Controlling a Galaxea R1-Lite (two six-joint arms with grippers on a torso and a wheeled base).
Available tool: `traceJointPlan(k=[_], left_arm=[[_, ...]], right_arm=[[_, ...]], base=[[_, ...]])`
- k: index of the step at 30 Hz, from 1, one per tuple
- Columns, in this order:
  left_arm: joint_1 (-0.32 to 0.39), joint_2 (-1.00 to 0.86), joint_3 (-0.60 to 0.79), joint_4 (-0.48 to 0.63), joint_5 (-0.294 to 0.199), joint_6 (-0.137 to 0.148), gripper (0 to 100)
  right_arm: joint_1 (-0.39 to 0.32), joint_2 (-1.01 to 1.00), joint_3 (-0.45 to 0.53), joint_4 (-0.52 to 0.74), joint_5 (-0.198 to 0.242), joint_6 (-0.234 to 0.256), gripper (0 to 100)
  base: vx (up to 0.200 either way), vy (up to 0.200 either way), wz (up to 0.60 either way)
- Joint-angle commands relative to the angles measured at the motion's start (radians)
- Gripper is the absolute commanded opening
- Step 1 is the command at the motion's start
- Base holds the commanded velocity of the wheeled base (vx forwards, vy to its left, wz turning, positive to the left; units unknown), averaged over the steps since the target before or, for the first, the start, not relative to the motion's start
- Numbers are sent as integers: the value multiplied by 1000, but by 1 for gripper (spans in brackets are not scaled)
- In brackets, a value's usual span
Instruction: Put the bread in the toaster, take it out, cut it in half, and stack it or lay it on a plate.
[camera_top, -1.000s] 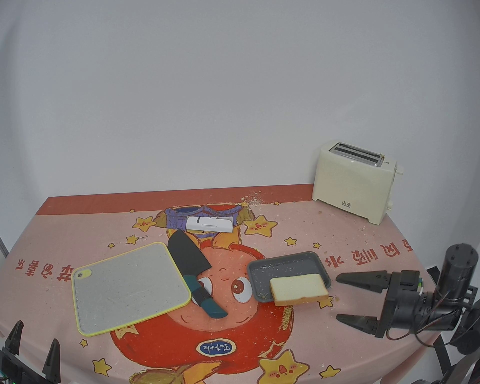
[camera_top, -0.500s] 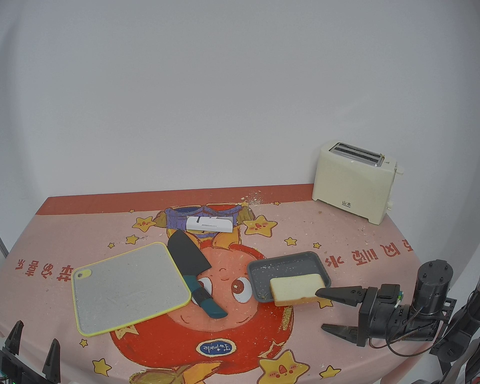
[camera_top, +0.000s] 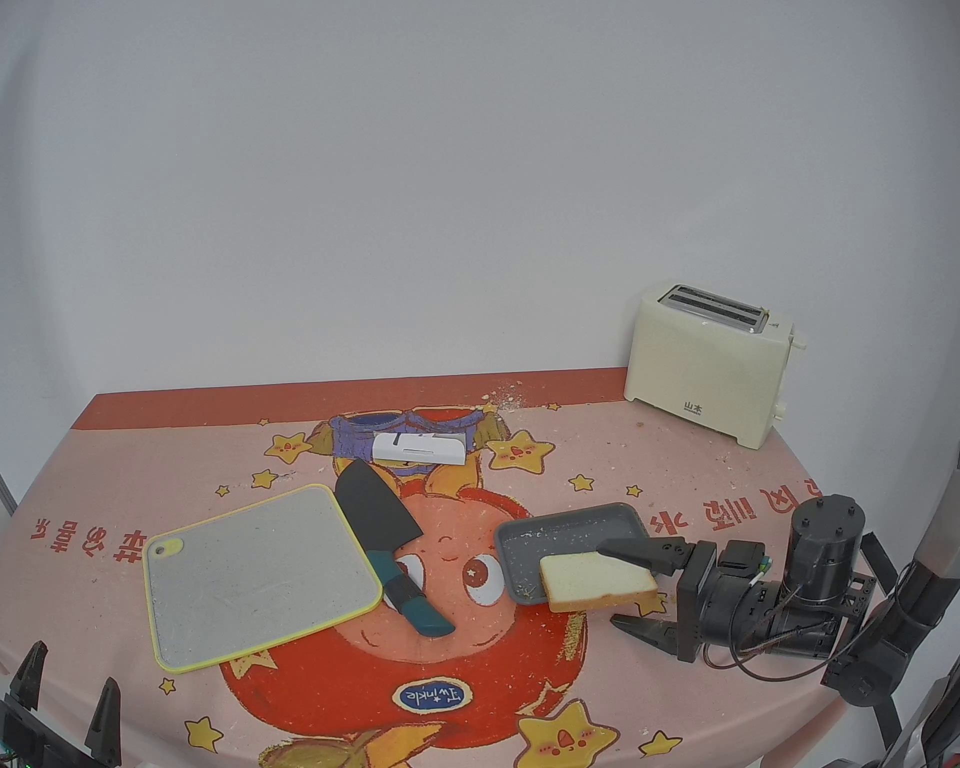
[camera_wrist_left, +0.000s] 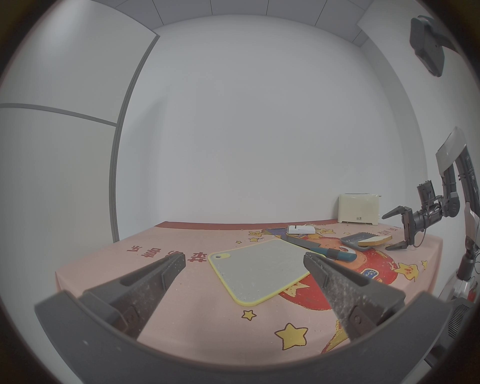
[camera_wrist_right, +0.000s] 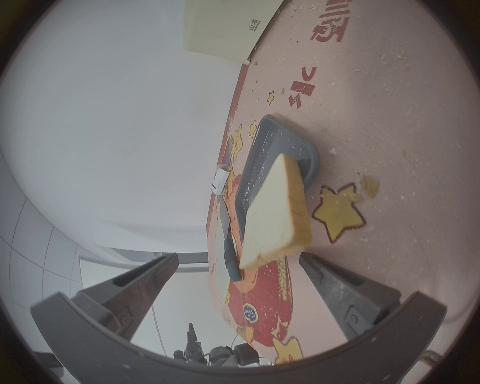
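I have the right gripper (camera_top: 608, 584) wide open and empty at the right end of the bread (camera_top: 575, 582), which lies long-side left-to-right, propped on the near rim of the grey tray (camera_top: 530, 540).

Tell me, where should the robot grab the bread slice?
By its right-hand end, coming from the robot's right, one finger over the flat top and one under. The bread leans on the rim of the grey tray, so that end looks lifted off the table, leaving room beneath. The open right gripper faces it.
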Motion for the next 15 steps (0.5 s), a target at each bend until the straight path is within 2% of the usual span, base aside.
traceJointPlan(k=[1,5,15], left_arm=[[1,-2,18,1,1,-1,100],[1,-2,18,-1,1,-1,100],[0,-2,18,-1,1,-1,100]], right_arm=[[-3,1,-14,-5,2,43,100],[-12,-1,-29,-5,4,89,100],[-18,5,-46,4,7,91,100]], base=[[0,0,0],[0,0,0],[0,0,0]])
